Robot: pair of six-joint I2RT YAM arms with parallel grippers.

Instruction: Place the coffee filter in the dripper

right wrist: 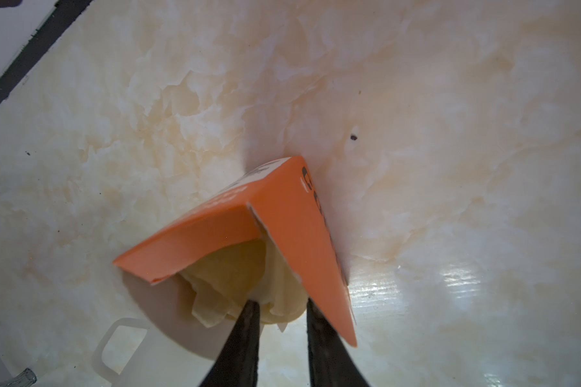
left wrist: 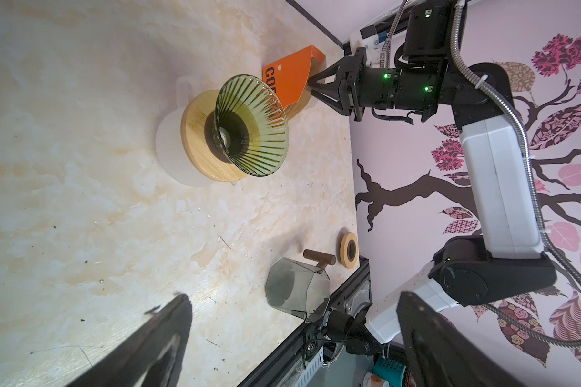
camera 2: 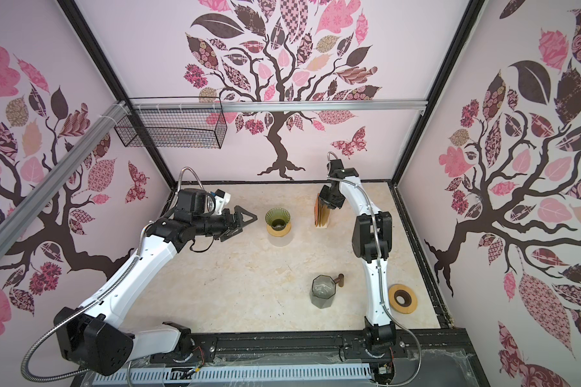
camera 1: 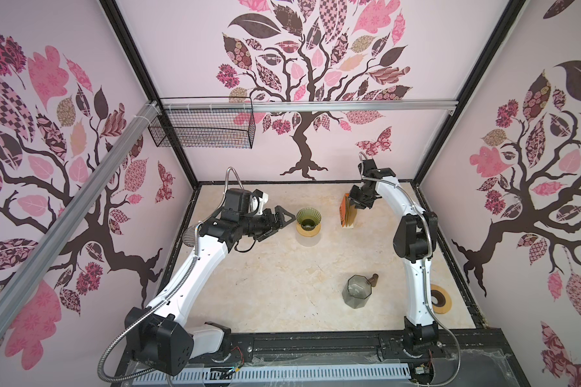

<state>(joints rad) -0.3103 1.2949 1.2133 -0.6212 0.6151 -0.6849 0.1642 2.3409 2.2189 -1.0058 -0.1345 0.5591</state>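
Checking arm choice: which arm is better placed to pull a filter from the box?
Right, likely: the right gripper straddles filters in the orange box; the left gripper hangs open by the dripper.

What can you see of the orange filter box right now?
The orange filter box looks like thin folded cardboard with dark lettering, open on one side, standing upright on the marble-look table, right of the dripper in both top views. Pale creased paper filters bulge from the open side. The right tool reaches into that opening, fingers either side of the filters' edge, one close beside the box wall; whether they pinch yet is unclear.
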